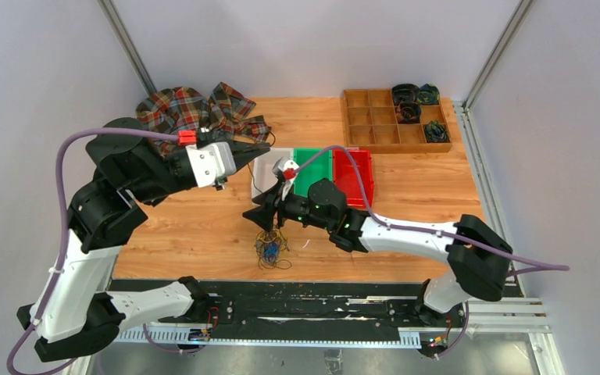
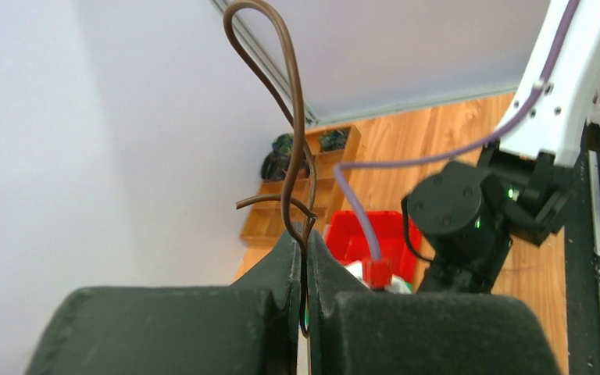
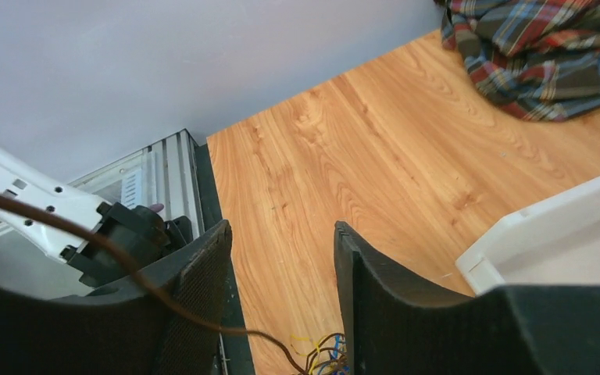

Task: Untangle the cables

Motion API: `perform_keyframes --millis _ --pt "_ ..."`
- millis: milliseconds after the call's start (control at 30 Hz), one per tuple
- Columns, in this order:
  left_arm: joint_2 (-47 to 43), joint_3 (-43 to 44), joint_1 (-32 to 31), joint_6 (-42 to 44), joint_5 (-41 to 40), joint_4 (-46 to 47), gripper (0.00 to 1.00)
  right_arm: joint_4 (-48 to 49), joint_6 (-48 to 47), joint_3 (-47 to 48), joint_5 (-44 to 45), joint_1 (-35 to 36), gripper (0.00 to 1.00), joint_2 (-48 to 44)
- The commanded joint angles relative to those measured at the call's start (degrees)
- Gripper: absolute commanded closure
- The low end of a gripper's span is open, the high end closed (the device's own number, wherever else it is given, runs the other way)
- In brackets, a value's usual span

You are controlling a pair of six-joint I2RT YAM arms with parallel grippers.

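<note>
The tangle of cables (image 1: 272,250), thin blue, yellow and dark wires, lies on the wooden table near its front edge; it also shows at the bottom of the right wrist view (image 3: 324,362). My left gripper (image 1: 264,146) is raised over the table and shut on a brown cable (image 2: 293,117), whose loop stands up out of the jaws. My right gripper (image 1: 254,216) is open and empty, raised well above the table. In the right wrist view a brown cable (image 3: 125,262) runs across the left finger down to the tangle.
A plaid cloth (image 1: 199,109) lies at the back left. A wooden compartment tray (image 1: 394,119) with dark coiled bundles stands at the back right. White (image 1: 262,178), green (image 1: 312,168) and red (image 1: 355,176) bins sit mid-table behind my right gripper.
</note>
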Motion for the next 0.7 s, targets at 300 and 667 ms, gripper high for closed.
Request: perform_keyframes --millis 300,667 --pt "4.83 20.54 -0.33 6.67 -3.53 1.36 0.99 9.84 5.20 -9.76 5.33 0.34 0.49 8.68" --pt "6.85 26.59 -0.33 20.62 -16.61 23.36 1.00 14.77 6.14 -17.86 7.71 0.61 0.41 9.18"
